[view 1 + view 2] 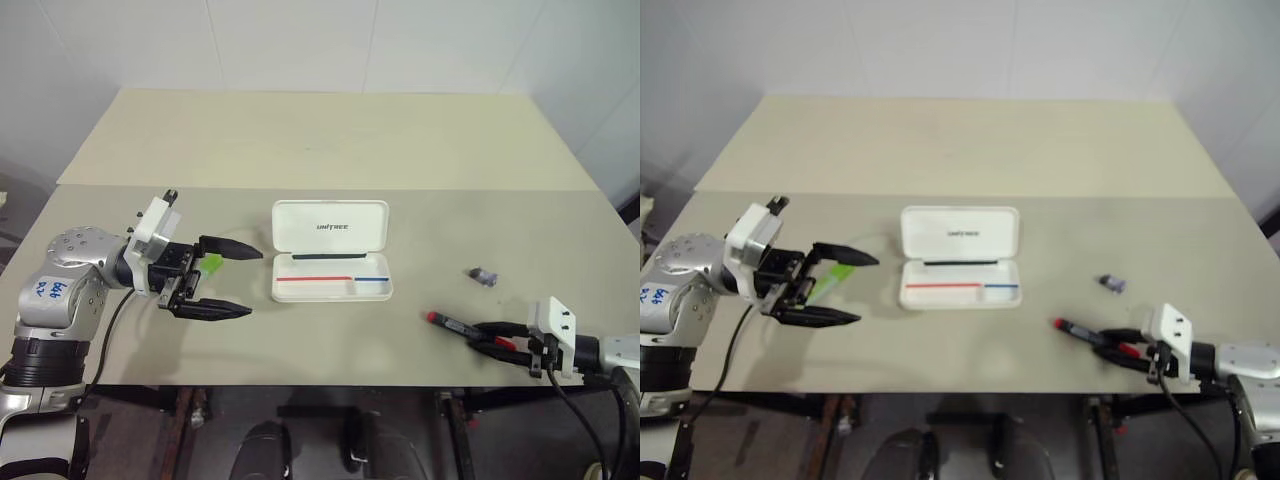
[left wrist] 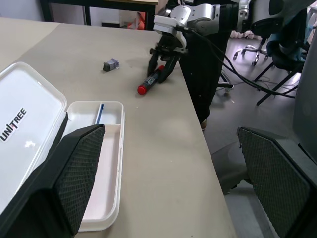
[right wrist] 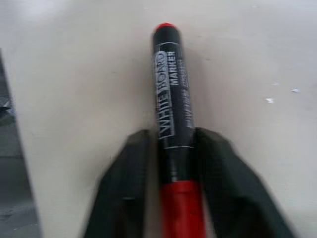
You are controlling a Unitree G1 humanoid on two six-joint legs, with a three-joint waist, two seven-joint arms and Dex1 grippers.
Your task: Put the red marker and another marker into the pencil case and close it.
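Right of the open pencil case [image 1: 331,250], near the table [image 1: 330,140] edge, the right end effector [image 1: 487,335] is clamped on the red marker [image 1: 455,325]. The left end effector [image 1: 236,281], fingers apart, hovers by the green highlighter [image 1: 212,262]. Gripped near its cap, the marker could pivot or slip when lifted.

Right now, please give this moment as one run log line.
right gripper: shut on red marker, on table | left gripper: open, over green highlighter | case: open, no markers inside

pencil case [image 1: 330,228] lid: "unitree" | red marker [image 3: 172,99] barrel: "white board marker"
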